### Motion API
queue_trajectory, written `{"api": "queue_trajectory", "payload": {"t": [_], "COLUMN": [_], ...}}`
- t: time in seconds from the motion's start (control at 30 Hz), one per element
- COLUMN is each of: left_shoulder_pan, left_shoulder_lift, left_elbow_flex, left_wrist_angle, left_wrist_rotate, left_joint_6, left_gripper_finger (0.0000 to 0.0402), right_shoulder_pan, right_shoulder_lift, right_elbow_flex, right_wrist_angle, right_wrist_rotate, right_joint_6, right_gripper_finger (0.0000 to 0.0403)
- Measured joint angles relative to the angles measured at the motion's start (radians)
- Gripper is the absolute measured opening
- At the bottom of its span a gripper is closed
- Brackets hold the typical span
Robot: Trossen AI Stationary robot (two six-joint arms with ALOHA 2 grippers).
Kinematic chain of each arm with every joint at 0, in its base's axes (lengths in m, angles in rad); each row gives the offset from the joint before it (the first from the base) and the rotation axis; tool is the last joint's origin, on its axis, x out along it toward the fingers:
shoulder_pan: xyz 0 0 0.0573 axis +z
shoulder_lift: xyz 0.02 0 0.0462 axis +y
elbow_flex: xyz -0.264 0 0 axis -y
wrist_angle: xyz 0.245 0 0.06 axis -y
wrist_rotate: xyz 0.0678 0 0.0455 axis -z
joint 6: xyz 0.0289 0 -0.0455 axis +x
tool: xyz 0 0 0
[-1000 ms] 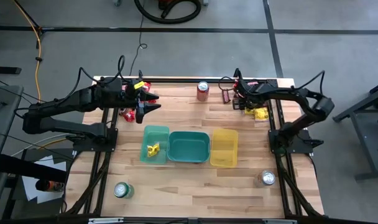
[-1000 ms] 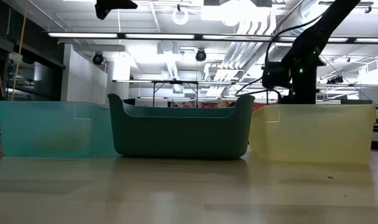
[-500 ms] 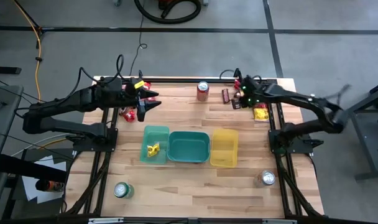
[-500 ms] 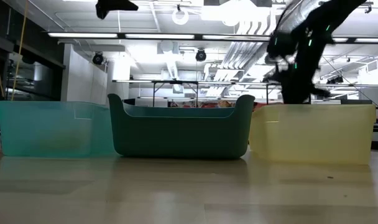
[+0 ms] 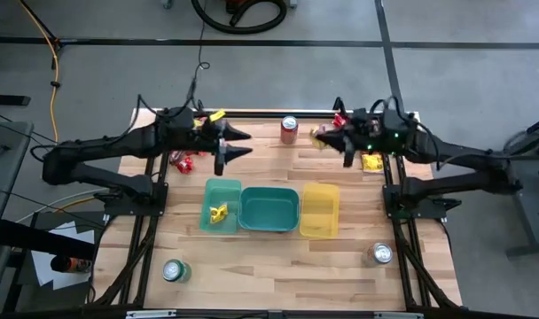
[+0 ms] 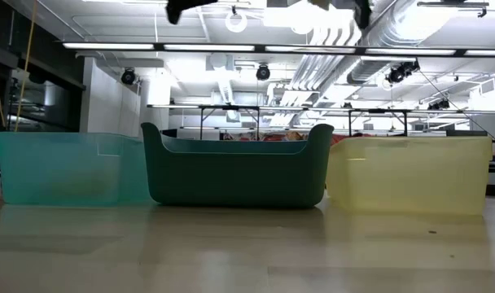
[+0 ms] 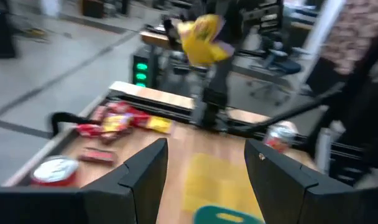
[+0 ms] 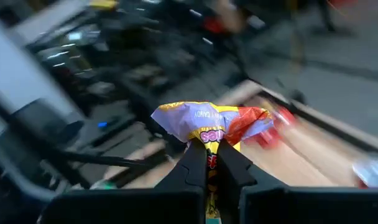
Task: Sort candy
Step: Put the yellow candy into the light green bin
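From above, you see your right gripper [image 5: 321, 137] raised over the far side of the table [image 5: 278, 266], its fingers clamped on a yellow packet [image 5: 320, 136] just right of the red can [image 5: 289, 129]. More candy lies behind it: a yellow packet at the right edge [image 5: 371, 162] and a red one by the far rail [image 5: 339, 120]. Your left gripper [image 5: 238, 143] hangs over the far left, fingers spread and empty, with red packets [image 5: 186, 161] below the arm. The green bin [image 5: 221, 206] holds yellow candy [image 5: 218, 213]; the teal bin [image 5: 269, 209] and yellow bin [image 5: 320, 210] sit beside it in a row.

At table level you see only the three bins, with dark parts of the arms at the top edge.

Your left wrist camera shows its fingers [image 7: 142, 168] apart, nothing between them, and the other arm holding the yellow packet [image 7: 200, 39] aloft over a candy pile [image 7: 117, 119].

Your right wrist camera shows its fingers [image 8: 196, 163] pinched tight on the yellow packet [image 8: 204, 126].
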Motion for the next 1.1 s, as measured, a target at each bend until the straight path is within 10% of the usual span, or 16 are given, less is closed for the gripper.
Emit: {"api": "queue_trajectory", "payload": {"t": [0.43,1.1], "left_shoulder_pan": [-0.079,-0.095], "left_shoulder_lift": [0.098,0.112], "left_elbow_flex": [0.000,-0.001], "left_wrist_angle": [0.237,0.321], "left_wrist_rotate": [0.126,0.064], "left_joint_6": [-0.068,-0.032], "left_gripper_finger": [0.0199,0.0199], "right_shoulder_pan": [0.220,0.245], "right_shoulder_lift": [0.354,0.408], "right_elbow_flex": [0.001,0.000], "right_wrist_angle": [0.596,0.745], "right_wrist_rotate": [0.075,0.065], "right_joint_6": [-0.299,-0.270], "right_gripper_finger": [0.0001,0.0000]}}
